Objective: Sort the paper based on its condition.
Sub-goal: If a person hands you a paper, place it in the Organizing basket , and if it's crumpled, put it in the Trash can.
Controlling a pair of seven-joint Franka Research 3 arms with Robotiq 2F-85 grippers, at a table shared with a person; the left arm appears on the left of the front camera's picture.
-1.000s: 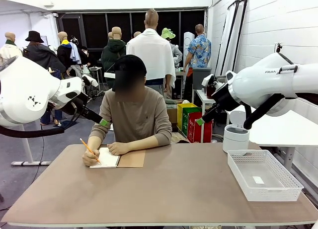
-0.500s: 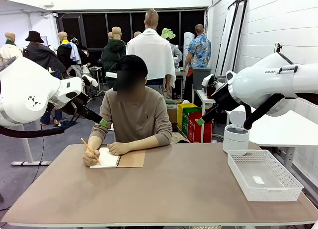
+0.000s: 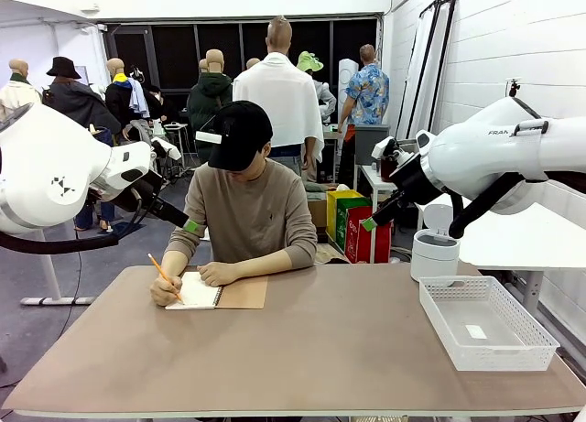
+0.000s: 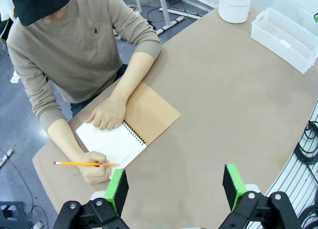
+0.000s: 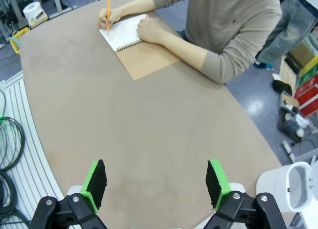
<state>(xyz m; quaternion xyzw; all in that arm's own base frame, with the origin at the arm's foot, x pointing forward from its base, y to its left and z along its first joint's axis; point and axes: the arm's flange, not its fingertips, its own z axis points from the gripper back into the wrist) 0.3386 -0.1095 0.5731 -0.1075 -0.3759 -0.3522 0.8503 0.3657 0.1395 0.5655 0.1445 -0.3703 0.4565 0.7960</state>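
Observation:
No loose paper is in view. At the far side a person writes with an orange pencil (image 3: 168, 277) on the white page of an open spiral notebook (image 3: 220, 294) with a brown cover, also in the left wrist view (image 4: 130, 132) and the right wrist view (image 5: 133, 42). My left gripper (image 3: 188, 222) hangs high above the table's far left, open and empty (image 4: 175, 184). My right gripper (image 3: 369, 222) is raised on the right, also open with nothing between its fingers (image 5: 155, 184).
A white mesh basket (image 3: 490, 358) stands at the table's right end with a small white patch on its floor. Behind it is a white round bin (image 3: 434, 254). The brown table top (image 3: 320, 349) is bare in the middle and front.

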